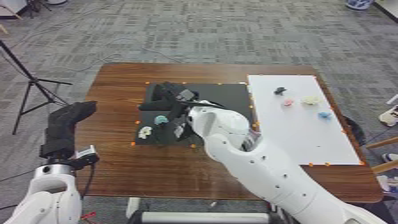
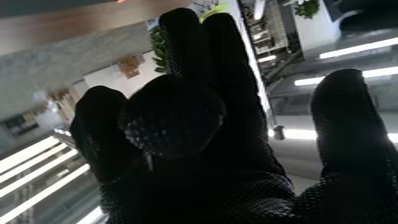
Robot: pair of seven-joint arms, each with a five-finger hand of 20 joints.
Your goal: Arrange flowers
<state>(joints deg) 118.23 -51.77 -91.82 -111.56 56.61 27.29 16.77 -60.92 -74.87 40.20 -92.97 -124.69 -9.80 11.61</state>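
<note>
Lying near fingers of right hand (image 1: pixel 160 104): blue flower (image 1: pixel 161 120).

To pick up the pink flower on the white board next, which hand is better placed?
Probably the right: its hand is over the black mat, beside the white board. The left hand is at the table's left edge, farther off.

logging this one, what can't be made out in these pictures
Head view: whether the right hand holds anything; black glove against black mat.
Head view: mat's lower right part, covered by right arm.
Head view: pink flower's petals, too small.
Right wrist view: most of the green bit, behind the glove.
</note>
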